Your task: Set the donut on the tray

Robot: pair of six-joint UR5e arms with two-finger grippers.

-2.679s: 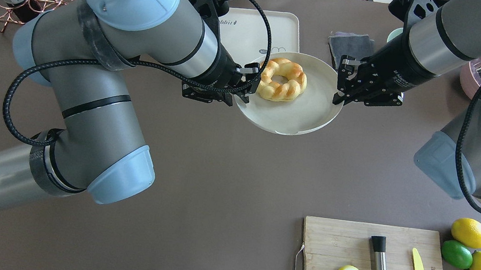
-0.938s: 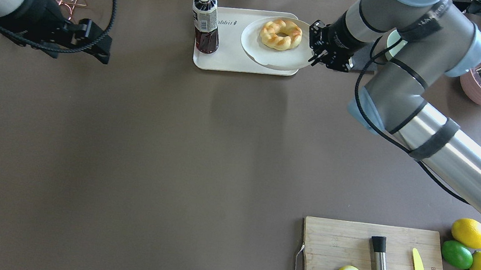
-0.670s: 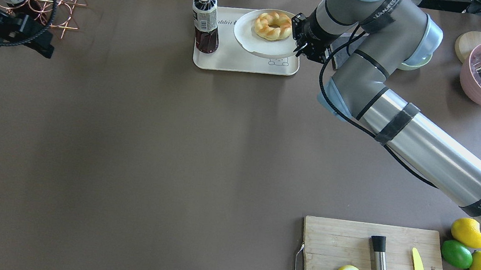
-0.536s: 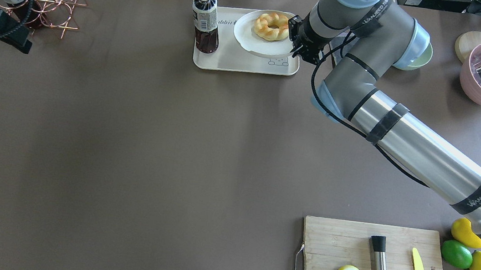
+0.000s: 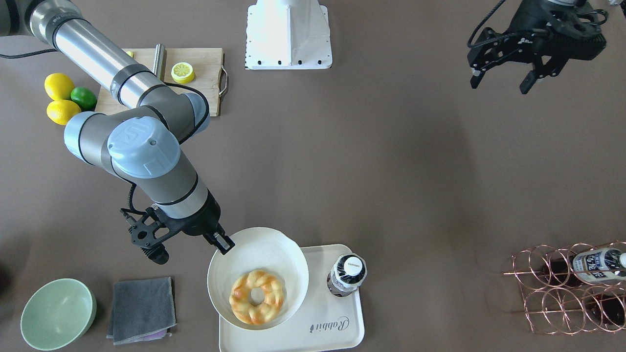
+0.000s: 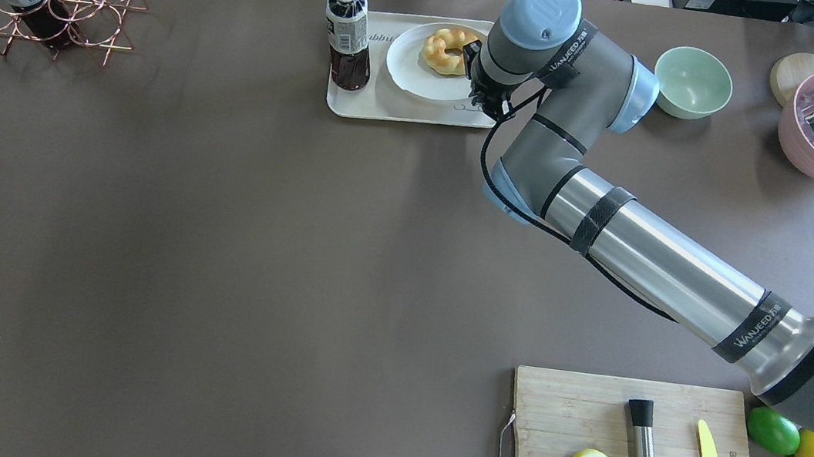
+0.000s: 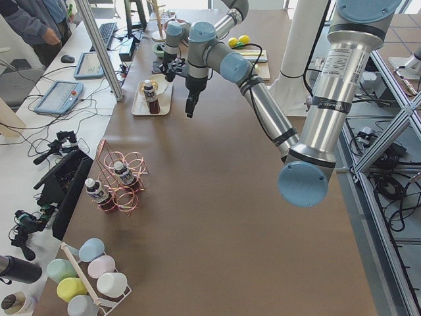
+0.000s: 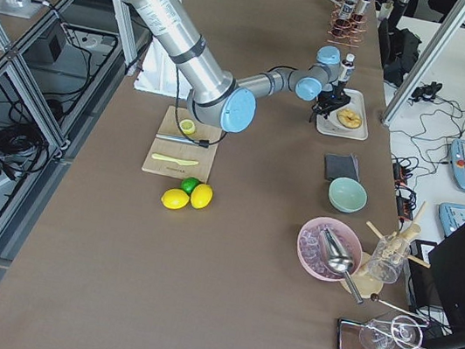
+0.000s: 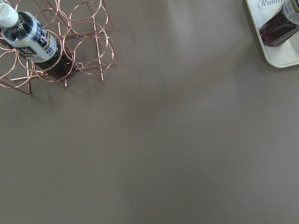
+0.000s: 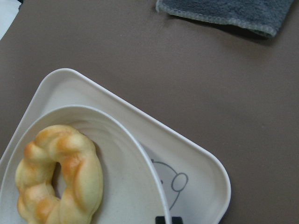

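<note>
One side of the white plate is pinched tight in the right jaws, which are closed on its rim. The left jaws hang wide open with nothing in them, high over the left side of the desk.

The donut lies flat near the far rim of the white plate. That plate is over the tray, and part of it sticks out past the tray's side. I cannot tell if it rests on the tray or hangs just above it.

The tray sits at the far edge of the desk, across from the robot, near the middle of that edge. A dark drink bottle stands upright on the tray, just beside the plate. A grey cloth and a green bowl lie further along that edge, on the robot's right.
</note>
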